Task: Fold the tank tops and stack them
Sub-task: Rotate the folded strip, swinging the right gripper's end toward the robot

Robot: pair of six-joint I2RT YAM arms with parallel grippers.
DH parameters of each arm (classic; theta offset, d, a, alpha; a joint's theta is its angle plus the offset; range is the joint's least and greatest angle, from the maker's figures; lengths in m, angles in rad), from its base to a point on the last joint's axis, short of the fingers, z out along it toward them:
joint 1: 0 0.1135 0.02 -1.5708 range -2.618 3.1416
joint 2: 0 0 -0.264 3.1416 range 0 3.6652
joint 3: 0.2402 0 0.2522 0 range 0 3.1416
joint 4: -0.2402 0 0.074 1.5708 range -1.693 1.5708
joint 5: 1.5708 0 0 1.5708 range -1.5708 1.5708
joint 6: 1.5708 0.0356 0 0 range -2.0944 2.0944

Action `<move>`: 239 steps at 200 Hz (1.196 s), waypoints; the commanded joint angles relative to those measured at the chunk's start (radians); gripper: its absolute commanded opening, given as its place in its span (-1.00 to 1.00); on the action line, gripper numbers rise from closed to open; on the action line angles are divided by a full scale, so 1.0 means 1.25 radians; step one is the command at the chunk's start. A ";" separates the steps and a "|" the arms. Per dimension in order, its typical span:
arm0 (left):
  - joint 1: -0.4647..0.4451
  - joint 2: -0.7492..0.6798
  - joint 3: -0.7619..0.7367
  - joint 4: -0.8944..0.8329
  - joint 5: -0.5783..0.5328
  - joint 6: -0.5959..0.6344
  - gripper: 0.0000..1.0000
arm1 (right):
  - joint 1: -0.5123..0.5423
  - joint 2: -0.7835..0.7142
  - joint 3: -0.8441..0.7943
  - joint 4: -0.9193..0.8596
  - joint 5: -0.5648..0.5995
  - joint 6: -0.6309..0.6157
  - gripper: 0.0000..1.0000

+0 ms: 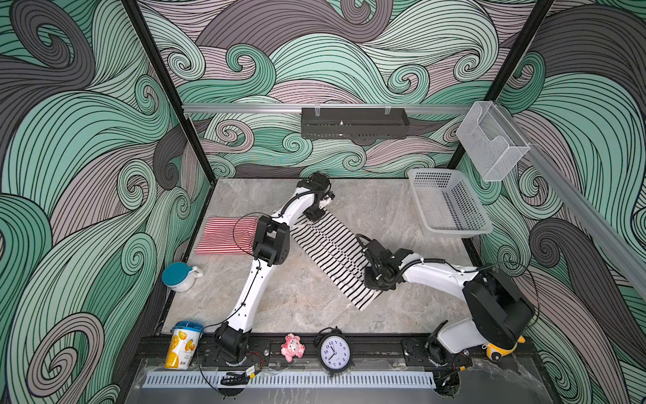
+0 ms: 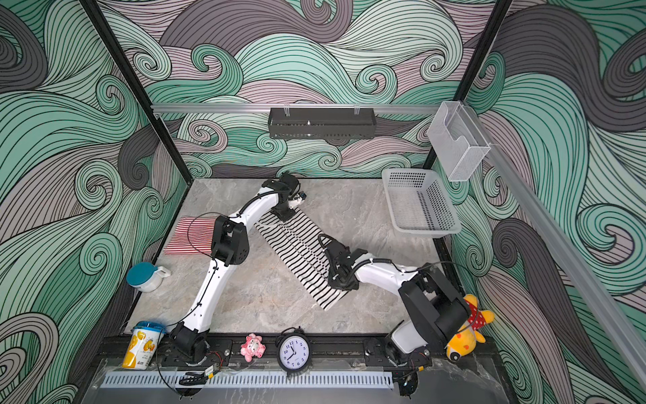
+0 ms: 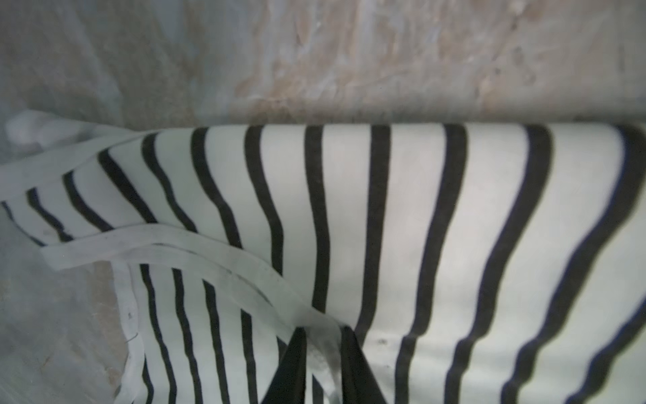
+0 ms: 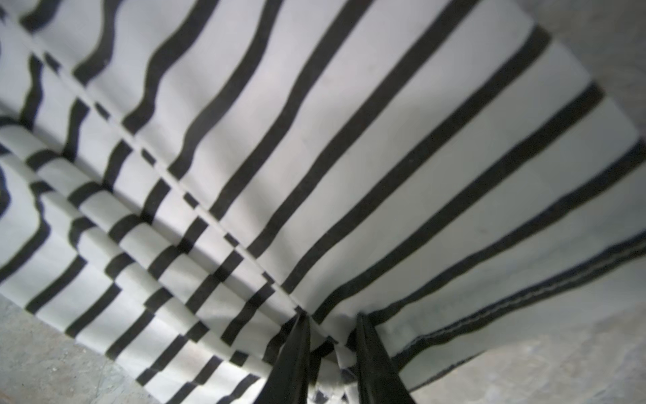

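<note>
The black-and-white tank top (image 1: 332,252) (image 2: 297,252) lies folded lengthwise in a long diagonal strip across the middle of the table. My left gripper (image 1: 314,218) (image 3: 323,335) is at its far end, part open around the white armhole trim. My right gripper (image 1: 375,284) (image 4: 332,321) is at the near hem end, opening around bunched striped fabric, and the stripes (image 4: 314,157) fan out from the pinch. The red-and-white tank top (image 1: 223,234) (image 2: 188,234) lies folded in a rectangle at the left, partly behind my left arm.
A white perforated basket (image 1: 451,206) stands at the back right. A teal-lidded jug (image 1: 178,276) sits at the left edge. Along the front rail stand a yellow canister (image 1: 183,344), a pink toy (image 1: 293,347), a clock (image 1: 335,353) and a yellow plush (image 2: 468,332).
</note>
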 commanded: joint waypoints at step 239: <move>-0.033 -0.374 -0.689 0.166 0.143 -0.142 -0.66 | -0.051 0.042 -0.062 0.148 -0.041 -0.032 -0.22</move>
